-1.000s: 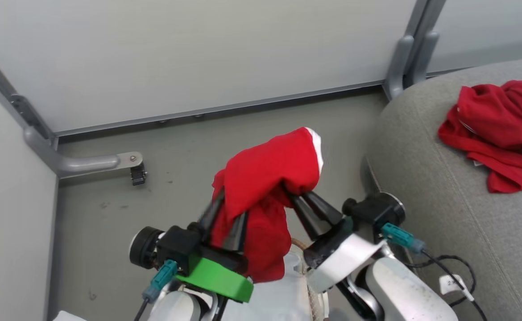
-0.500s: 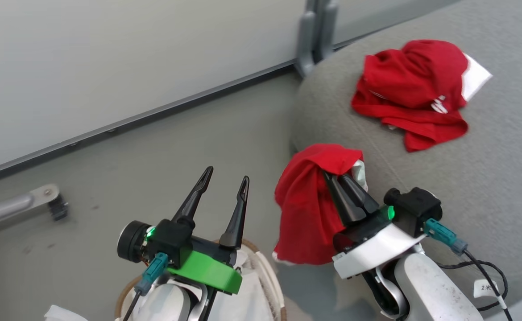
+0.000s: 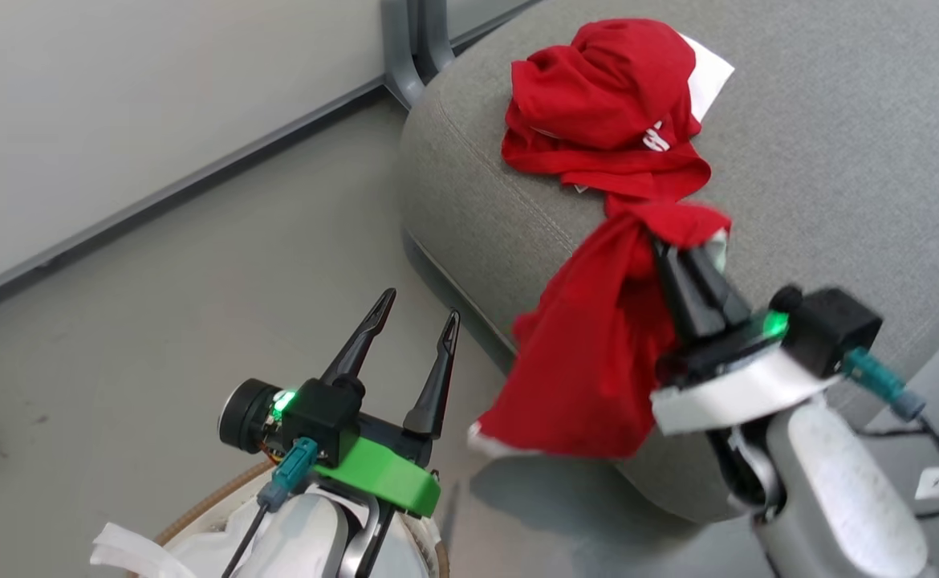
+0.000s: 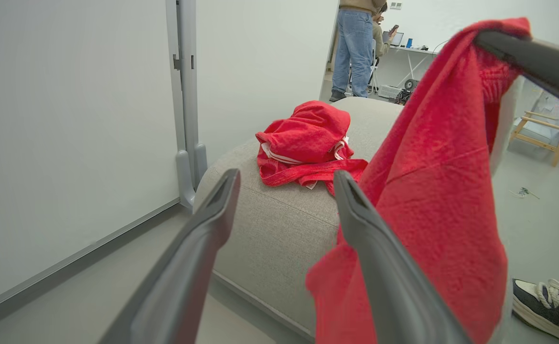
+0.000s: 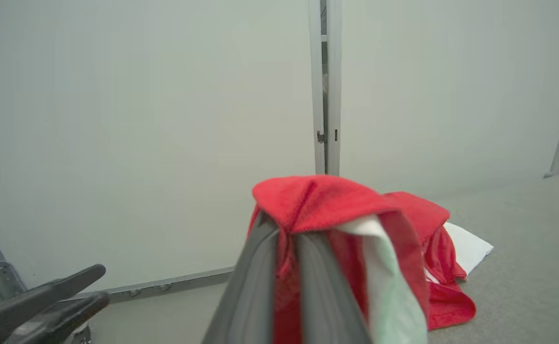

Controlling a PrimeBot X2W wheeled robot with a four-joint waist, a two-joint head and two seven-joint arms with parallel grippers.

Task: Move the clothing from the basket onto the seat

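At 4 o'clock the right gripper (image 3: 684, 255) clamps a red garment (image 3: 590, 361) over the sofa (image 3: 839, 160); the left gripper (image 3: 421, 305) is spread apart.

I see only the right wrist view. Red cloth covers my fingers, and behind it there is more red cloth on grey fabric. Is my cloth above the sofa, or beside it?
Observer: The head view shows the right gripper above the sofa near its edge, but the lower part of the held garment hangs past that edge, over the floor.
Operator: Is the left gripper holding something?
Observer: No. The left gripper is open and empty, over the floor just beyond the basket.
Operator: Where does the other cloth lie?
Observer: The red pile lies on the sofa, just beyond your fingertips.
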